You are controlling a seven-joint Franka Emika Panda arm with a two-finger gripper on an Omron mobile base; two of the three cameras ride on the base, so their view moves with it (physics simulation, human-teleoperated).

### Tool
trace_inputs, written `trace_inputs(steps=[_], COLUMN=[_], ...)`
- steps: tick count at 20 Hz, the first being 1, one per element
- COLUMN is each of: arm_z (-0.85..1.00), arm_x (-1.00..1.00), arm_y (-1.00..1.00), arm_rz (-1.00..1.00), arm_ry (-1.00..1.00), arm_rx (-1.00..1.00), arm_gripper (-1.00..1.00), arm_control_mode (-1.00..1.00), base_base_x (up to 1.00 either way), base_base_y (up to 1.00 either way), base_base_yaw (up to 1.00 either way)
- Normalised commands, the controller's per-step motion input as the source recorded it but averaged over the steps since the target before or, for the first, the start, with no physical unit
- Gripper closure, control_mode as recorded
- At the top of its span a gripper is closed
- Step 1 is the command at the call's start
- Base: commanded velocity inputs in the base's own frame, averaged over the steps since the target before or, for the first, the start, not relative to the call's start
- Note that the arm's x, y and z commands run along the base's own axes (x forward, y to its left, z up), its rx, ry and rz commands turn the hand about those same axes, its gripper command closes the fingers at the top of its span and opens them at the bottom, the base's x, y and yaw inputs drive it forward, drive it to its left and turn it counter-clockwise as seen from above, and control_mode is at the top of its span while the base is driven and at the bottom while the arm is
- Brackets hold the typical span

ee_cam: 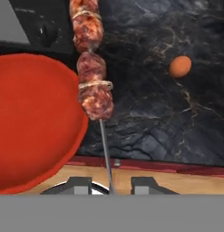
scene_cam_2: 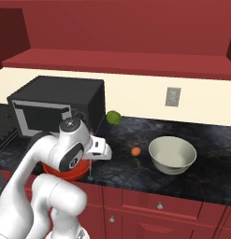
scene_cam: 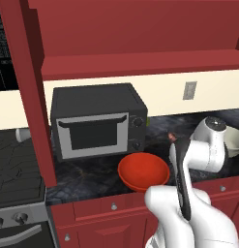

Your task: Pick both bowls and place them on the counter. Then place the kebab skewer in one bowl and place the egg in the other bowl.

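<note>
While the arm hangs over the front edge of the counter, I note both bowls already stand on the dark stone, well apart. Red bowl sits in front of the toaster oven; cream-grey bowl sits further along toward the wall outlet. A green fruit lies by the oven's corner, not my concern.

Gripper: jaws drawn narrow, the skewer's metal stick running up from between the two tips. I judge it held, though the contact itself sits at the very bottom of the hand view and is hard to read.

Kebab skewer: long axis runs straight away from the hand, meat pieces at the far end. In the hand view the meat lies just beside the red bowl's rim, over bare stone, not over the bowl's hollow. So the bowl lies off to the side of the stick, not ahead of it. My read: the next move is a sideways shift toward the red bowl before any release.

Egg: on the stone between the two bowls, nearer the cream-grey one, touching neither.
</note>
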Motion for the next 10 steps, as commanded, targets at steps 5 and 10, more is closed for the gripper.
trace_inputs(steps=[5, 10], arm_z=[0.12, -0.1], arm_x=[-0.21, -0.02], arm_y=[0.31, 0.45], arm_rz=[0.26, 0.27], arm_ry=[0.08, 0.13], arm_rx=[-0.07, -0.11], arm_gripper=[1.0, 1.0], arm_control_mode=[-1.0, -1.0], base_base_x=[0.0, 0.0], base_base_y=[0.0, 0.0], base_base_yaw=[0.0, 0.0])
